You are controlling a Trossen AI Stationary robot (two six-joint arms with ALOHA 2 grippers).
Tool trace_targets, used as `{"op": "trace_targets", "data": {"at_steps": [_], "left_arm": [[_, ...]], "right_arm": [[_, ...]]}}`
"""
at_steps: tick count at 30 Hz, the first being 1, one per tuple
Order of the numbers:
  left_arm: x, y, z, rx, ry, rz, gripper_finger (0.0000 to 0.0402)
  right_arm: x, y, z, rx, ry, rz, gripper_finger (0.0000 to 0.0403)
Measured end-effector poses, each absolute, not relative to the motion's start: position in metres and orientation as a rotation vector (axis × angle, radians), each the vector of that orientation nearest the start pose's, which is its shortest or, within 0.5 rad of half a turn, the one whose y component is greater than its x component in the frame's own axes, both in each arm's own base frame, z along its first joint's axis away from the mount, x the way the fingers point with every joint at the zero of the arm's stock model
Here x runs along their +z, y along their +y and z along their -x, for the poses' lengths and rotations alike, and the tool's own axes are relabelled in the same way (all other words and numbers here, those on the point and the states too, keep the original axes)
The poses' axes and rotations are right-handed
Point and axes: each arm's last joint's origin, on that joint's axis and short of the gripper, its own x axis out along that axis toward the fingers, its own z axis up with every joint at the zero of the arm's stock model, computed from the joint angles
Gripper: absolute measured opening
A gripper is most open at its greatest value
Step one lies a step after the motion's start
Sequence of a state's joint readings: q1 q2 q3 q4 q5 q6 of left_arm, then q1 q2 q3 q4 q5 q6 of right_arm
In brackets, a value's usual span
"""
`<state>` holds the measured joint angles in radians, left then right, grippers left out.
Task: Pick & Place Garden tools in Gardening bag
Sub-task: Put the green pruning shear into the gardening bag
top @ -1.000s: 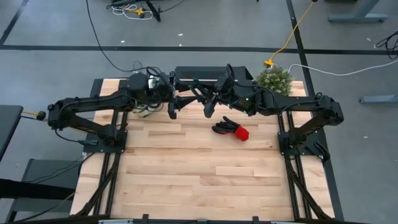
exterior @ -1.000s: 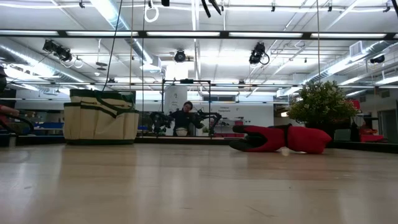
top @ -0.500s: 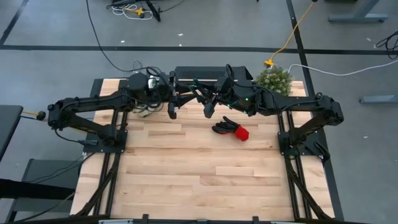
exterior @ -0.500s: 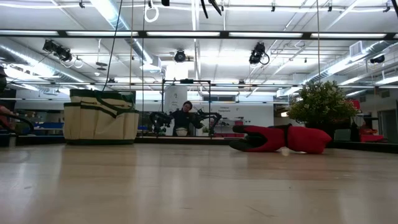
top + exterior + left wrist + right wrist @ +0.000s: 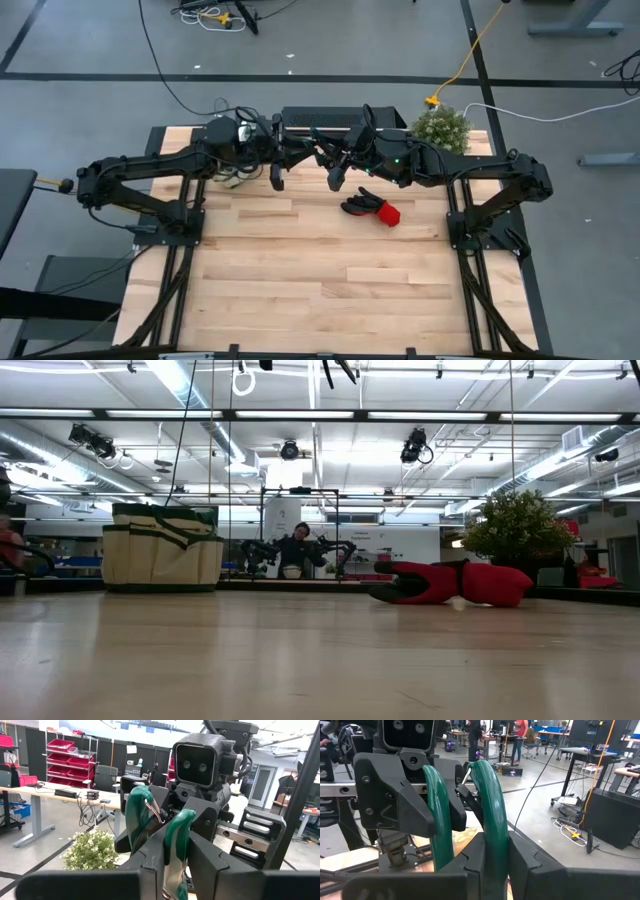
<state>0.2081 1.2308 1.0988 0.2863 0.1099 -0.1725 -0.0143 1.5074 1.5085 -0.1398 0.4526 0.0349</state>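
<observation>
Above the back edge of the table, between the two arms, hangs a green-handled tool (image 5: 490, 795), which by its two curved grips I take to be the pruning shears. It is clear of the wood and of the bag. The right gripper (image 5: 487, 860) has one green grip pinched between its fingers, jaws nearly closed on it. The left gripper (image 5: 172, 870) faces it head-on. Its fingers sit against either side of the other grip, so it too appears clamped on the tool. Both grippers thus have hold of the same tool, which reads as a hand-over from one arm to the other in mid-air.

The gardening bag (image 5: 160, 550) stands upright at the back of the table on the left arm's side. In the high view that arm covers it. None of the views shows the inside of the bag, so I cannot tell what it already holds.

The black-and-red gloves (image 5: 372, 209) lie on the bare wood, just in front of the right arm and well apart from the bag. They are not yet put away. The bushy plant (image 5: 441, 128) stands at the back corner on the right arm's side and is no part of the job. No other loose tool shows on the table (image 5: 320, 290).

As I judge it, the task is well along. The shears have to go into the bag, then the gloves must be picked up and placed.
</observation>
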Motion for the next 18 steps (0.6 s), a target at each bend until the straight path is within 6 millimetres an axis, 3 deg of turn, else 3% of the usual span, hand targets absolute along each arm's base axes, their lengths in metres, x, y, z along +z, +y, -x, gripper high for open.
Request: {"op": "trace_targets", "data": {"at_steps": [6,18], "left_arm": [[0.3943,0.0544,-0.2729,0.084,-0.159,0.150,0.0069],[0.3941,0.0543,-0.2730,0.085,-0.158,0.146,0.0065]], "right_arm": [[0.4140,-0.0175,-0.3408,-0.468,0.131,-0.004,0.0053],[0.4138,-0.0177,-0.3411,-0.470,0.131,-0.004,0.0097]]}}
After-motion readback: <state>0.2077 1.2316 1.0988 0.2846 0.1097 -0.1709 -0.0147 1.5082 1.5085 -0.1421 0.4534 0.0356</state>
